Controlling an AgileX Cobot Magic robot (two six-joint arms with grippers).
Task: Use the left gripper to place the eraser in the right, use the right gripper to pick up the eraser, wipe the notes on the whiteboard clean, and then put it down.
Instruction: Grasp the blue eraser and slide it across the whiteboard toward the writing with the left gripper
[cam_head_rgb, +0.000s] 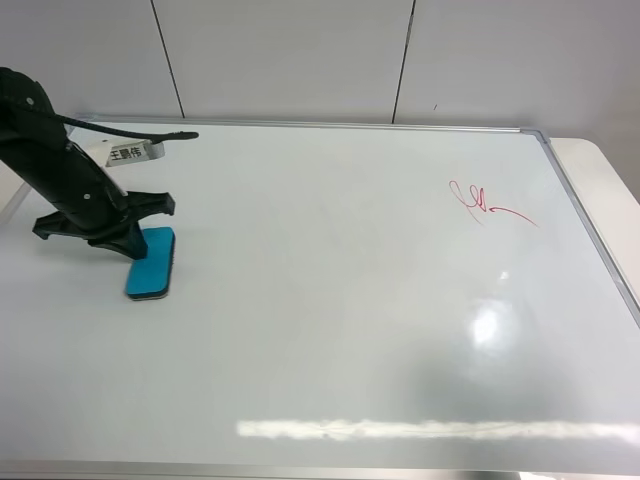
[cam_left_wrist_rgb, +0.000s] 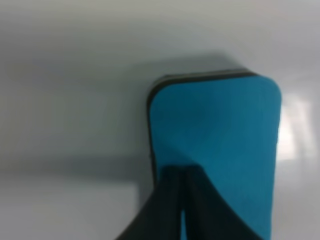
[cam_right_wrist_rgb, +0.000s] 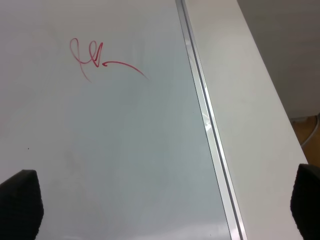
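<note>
The left gripper (cam_head_rgb: 133, 243) is resting its nearly closed jaws on the eraser (cam_head_rgb: 150, 265), which is lying on the left part of the whiteboard (cam_head_rgb: 320, 330). The right gripper (cam_right_wrist_rgb: 162, 205) is hanging wide open, empty, near the notes (cam_right_wrist_rgb: 100, 60).

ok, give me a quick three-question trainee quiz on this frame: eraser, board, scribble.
1. Fill in: the notes are written in ____ ink.
2. True or false: the whiteboard has already been wiped clean.
3. The eraser lies: A) flat on the board's left part, at the left gripper; B) right beside the notes; C) off the board.

Key: 1 red; 2 false; 3 A.
</note>
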